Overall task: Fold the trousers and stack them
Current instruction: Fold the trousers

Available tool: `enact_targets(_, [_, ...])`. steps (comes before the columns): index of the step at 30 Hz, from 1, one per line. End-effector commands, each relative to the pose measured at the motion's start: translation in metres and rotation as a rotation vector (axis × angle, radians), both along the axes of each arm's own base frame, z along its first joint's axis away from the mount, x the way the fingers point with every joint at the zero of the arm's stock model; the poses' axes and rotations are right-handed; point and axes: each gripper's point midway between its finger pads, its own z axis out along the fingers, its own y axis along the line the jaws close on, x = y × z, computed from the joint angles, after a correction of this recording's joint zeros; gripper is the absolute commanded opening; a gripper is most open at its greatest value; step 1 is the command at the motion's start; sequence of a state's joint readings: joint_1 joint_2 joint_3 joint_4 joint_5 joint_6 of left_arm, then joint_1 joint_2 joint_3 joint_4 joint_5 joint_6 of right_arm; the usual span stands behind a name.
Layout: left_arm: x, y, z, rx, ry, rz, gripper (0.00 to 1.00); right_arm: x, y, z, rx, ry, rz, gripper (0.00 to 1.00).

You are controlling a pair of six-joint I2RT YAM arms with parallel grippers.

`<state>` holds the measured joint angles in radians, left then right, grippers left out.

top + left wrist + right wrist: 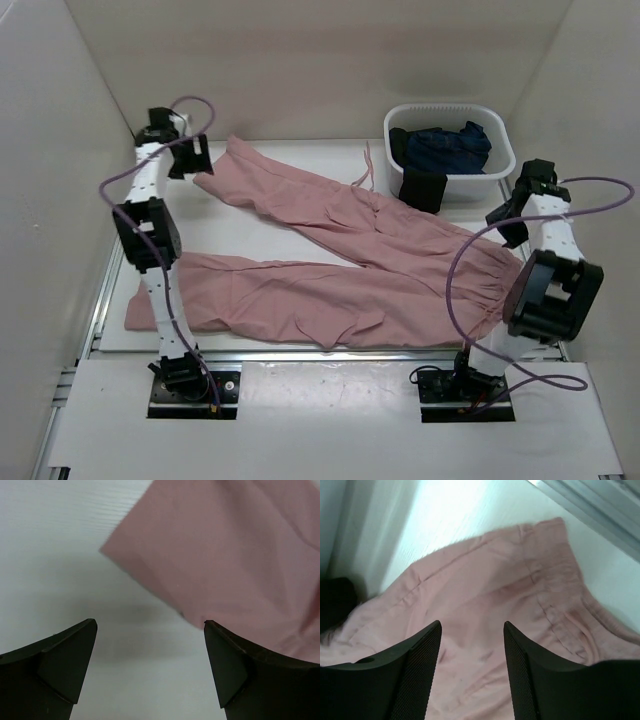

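Trousers (350, 265) lie flat on the desk (250, 228), legs in a V toward the left edge, waist at the right edge. Left gripper (150, 625) at the far-left corner: jaws wide, empty, far leg's hem just ahead, its edge nearest the right-hand fingertip. Right gripper (472, 625) over the waistband: jaws partly apart, nothing pinched, fabric below the gap.

White tub (480, 190), dark blue garment (450, 148) inside, black cloth (422, 190) over rim

Matt, creased thin cloth trousers (330, 290)
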<state>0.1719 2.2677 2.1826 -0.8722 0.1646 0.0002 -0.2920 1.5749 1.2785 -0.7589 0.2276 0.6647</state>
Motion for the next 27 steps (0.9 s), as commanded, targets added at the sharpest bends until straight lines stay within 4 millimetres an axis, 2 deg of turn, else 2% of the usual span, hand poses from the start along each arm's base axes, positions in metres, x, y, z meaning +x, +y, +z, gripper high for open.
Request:
enact_targets(1, [0.018,-0.012,-0.027,0.036,0.023,-0.011,1.00,0.016,0.002,-0.012,0.040,0.033,0.011,0.59])
enact_targets(2, [0.025,-0.025,-0.038,0.044,0.019,-0.032,1.00,0.021,0.005,-0.015,0.046,0.039,0.012,0.59])
enact_targets(3, [0.027,-0.030,-0.050,0.054,0.030,-0.037,1.00,0.021,0.005,-0.030,0.058,0.079,0.011,0.59])
enact_targets(4, [0.034,-0.035,-0.057,0.076,0.017,-0.038,1.00,0.021,0.005,-0.037,0.068,0.094,-0.003,0.60])
enact_targets(5, [0.033,-0.043,-0.079,0.113,0.058,-0.038,1.00,0.023,0.005,-0.042,0.073,0.095,-0.013,0.60])
enact_targets(8, [0.036,-0.050,-0.104,0.176,0.082,-0.028,1.00,0.026,0.004,-0.063,0.069,0.154,-0.012,0.60])
enact_targets(11, [0.029,-0.047,-0.129,0.239,0.131,-0.007,1.00,0.031,0.004,-0.067,0.033,0.177,-0.013,0.60])
enact_targets(12, [0.017,-0.043,-0.143,0.260,0.175,0.002,0.89,0.027,0.003,-0.071,0.032,0.197,-0.025,0.59])
enact_targets(13, [0.010,-0.040,-0.150,0.275,0.200,0.009,0.72,0.027,0.003,-0.071,0.032,0.198,-0.025,0.59])
enact_targets(14, [0.001,-0.037,-0.159,0.290,0.230,0.014,0.33,0.027,0.002,-0.071,0.026,0.197,-0.040,0.59])
enact_targets(15, [-0.006,-0.029,-0.154,0.327,0.240,0.035,0.14,0.024,0.003,-0.074,0.031,0.205,-0.048,0.59])
enact_targets(16, [-0.028,-0.022,-0.170,0.336,0.301,0.042,0.14,0.026,0.001,-0.074,0.020,0.198,-0.052,0.59])
enact_targets(18, [-0.052,-0.012,-0.171,0.334,0.348,0.054,0.14,0.026,0.001,-0.074,0.020,0.198,-0.052,0.59])
enact_targets(19, [-0.076,0.001,-0.165,0.315,0.379,0.074,0.14,0.026,0.001,-0.074,0.020,0.198,-0.052,0.59])
enact_targets(21, [-0.102,0.013,-0.157,0.300,0.408,0.098,0.14,0.024,0.005,-0.077,0.023,0.216,-0.042,0.59])
enact_targets(22, [-0.111,0.018,-0.137,0.268,0.380,0.112,0.14,0.024,0.005,-0.077,0.023,0.216,-0.042,0.59])
enact_targets(23, [-0.141,0.013,-0.147,0.256,0.442,0.098,0.19,0.025,0.008,-0.077,0.014,0.218,-0.033,0.59])
enact_targets(24, [-0.153,0.011,-0.144,0.256,0.450,0.097,0.32,0.025,0.011,-0.081,0.012,0.229,-0.015,0.59])
enact_targets(25, [-0.160,0.011,-0.125,0.257,0.422,0.101,0.50,0.028,0.009,-0.078,0.001,0.221,-0.018,0.59])
enact_targets(26, [-0.170,0.007,-0.123,0.246,0.428,0.095,0.69,0.030,0.008,-0.076,0.002,0.225,-0.018,0.59])
enact_targets(27, [-0.171,0.004,-0.113,0.232,0.416,0.089,0.74,0.034,0.010,-0.073,-0.014,0.217,-0.011,0.59])
